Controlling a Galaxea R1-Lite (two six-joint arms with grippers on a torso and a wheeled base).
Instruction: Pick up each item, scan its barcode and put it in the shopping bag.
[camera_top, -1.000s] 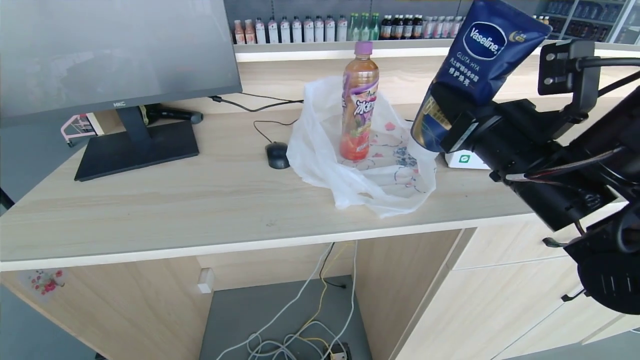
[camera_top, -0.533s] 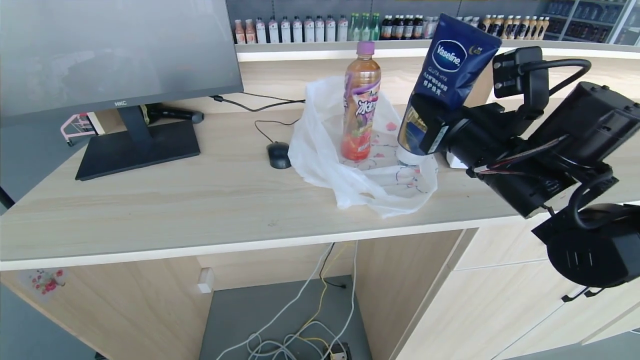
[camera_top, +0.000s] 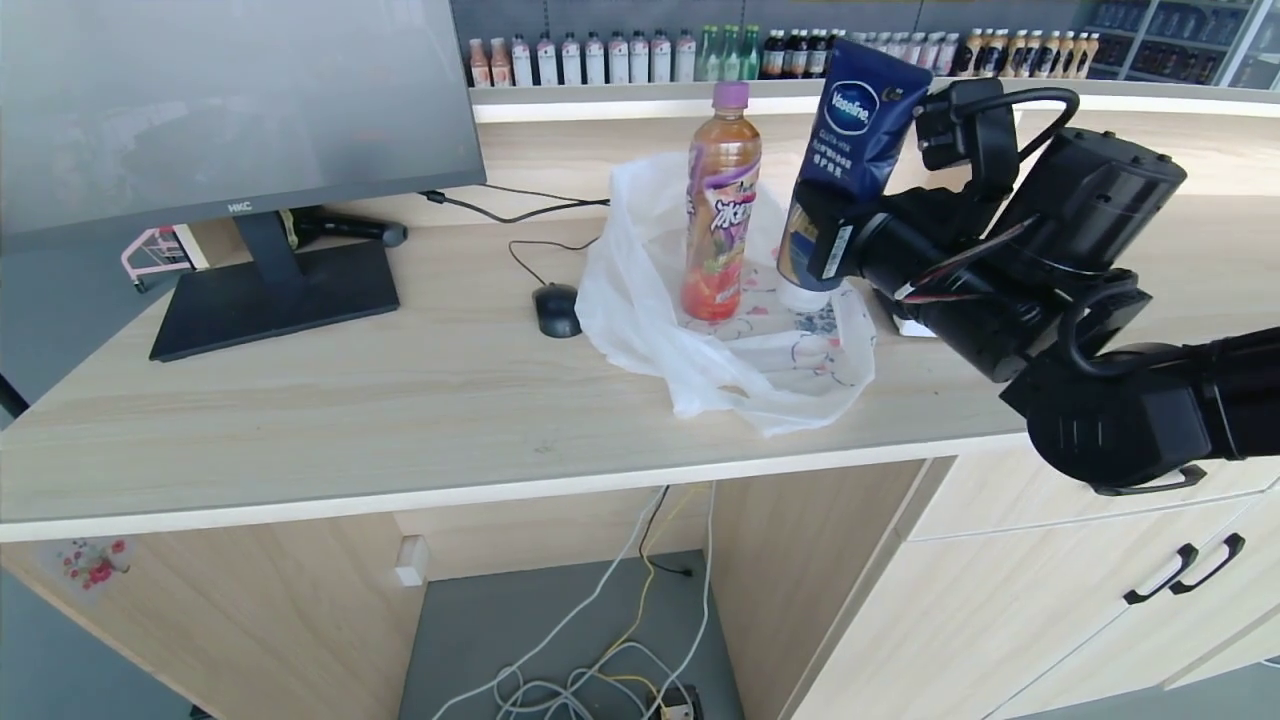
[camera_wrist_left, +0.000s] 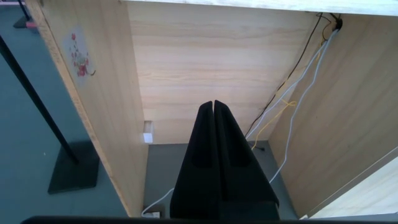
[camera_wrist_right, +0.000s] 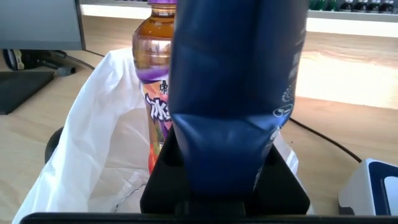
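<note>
One blue tube (camera_top: 856, 120) in right pincer (camera_top: 832, 250), moved lower, perhaps touching bag (camera_top: 640, 320)

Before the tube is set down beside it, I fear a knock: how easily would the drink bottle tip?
The drink bottle is tall and narrow, so a hit near the top would probably topple it. It looks nearly full, likely heavy enough to shrug off a light brush. It stands on the shopping bag, whose loose film may let it slide.

The right arm (camera_top: 1000, 290) hides most of the white box (camera_top: 908, 327) on the worktop (camera_top: 400, 400), and the right wrist view's edge cuts off the crimped end of the blue tube (camera_wrist_right: 236, 93).
</note>
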